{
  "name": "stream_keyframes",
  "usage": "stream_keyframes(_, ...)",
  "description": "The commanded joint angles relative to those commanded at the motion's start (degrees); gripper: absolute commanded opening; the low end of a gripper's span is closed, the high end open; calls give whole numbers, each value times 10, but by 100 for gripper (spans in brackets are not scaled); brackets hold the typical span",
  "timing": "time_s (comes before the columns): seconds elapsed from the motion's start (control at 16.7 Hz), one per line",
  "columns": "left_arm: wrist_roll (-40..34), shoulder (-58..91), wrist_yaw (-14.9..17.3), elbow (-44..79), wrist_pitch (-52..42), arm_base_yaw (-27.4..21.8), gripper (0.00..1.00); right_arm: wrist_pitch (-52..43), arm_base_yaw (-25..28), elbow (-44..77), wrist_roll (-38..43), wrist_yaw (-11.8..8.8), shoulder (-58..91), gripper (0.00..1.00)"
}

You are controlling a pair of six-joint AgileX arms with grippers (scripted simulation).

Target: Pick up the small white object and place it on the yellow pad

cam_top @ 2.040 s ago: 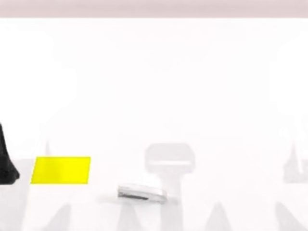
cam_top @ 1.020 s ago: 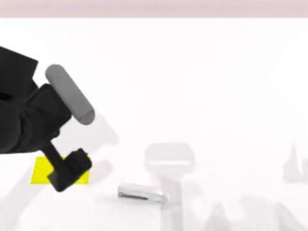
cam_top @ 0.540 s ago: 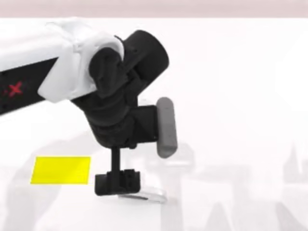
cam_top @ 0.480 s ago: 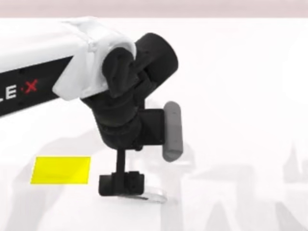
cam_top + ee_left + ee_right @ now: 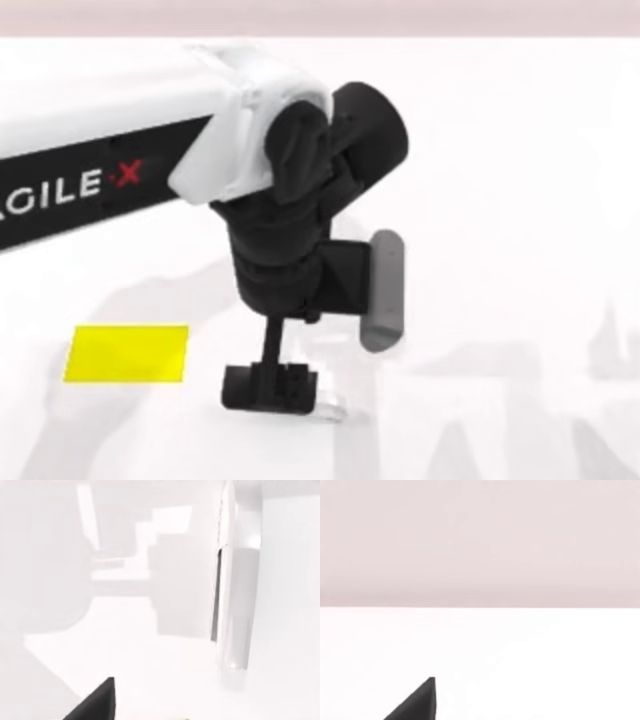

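My left arm reaches in from the top view's left side, white link with black wrist. The left gripper (image 5: 268, 386) hangs directly over the small white object (image 5: 330, 404), covering most of it from above; only the object's right end pokes out past the black fingers. Can't tell whether the fingers are touching it or how wide they're set: from above the gripper is one dark block, and the left wrist view only catches a single black fingertip (image 5: 97, 702) at the frame edge.

In the left wrist view the small white object (image 5: 235, 580) is close up, lying flat on the table (image 5: 150, 670), with the dark slit along its side visible. It looks apart from that fingertip.

Relative to the small white object: the yellow pad (image 5: 126, 353) lies flat to its left on the table (image 5: 500, 150), a bit farther from the near edge, well apart, nothing on it. The object is not on the pad.

A grey rounded slab (image 5: 382, 290) sticks out from the left wrist, above and to the right of the object.

Right arm is out of the top view; its wrist view shows one black fingertip (image 5: 417, 702) over bare table, so I can't tell the state of that pincer.
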Motion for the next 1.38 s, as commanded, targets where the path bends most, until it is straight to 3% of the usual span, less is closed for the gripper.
stream_keyframes(0.24,2,15,0,-30,41,-1,100,0,0,0,0,0,0,100)
stream_keyframes(0.6,4,68,0,-124,194,0,100,0,0,0,0,0,0,100)
stream_keyframes(0.96,4,78,0,-140,216,0,100,0,0,0,0,0,0,100)
stream_keyframes(1.38,4,78,0,-140,216,0,47,0,0,0,0,0,0,100)
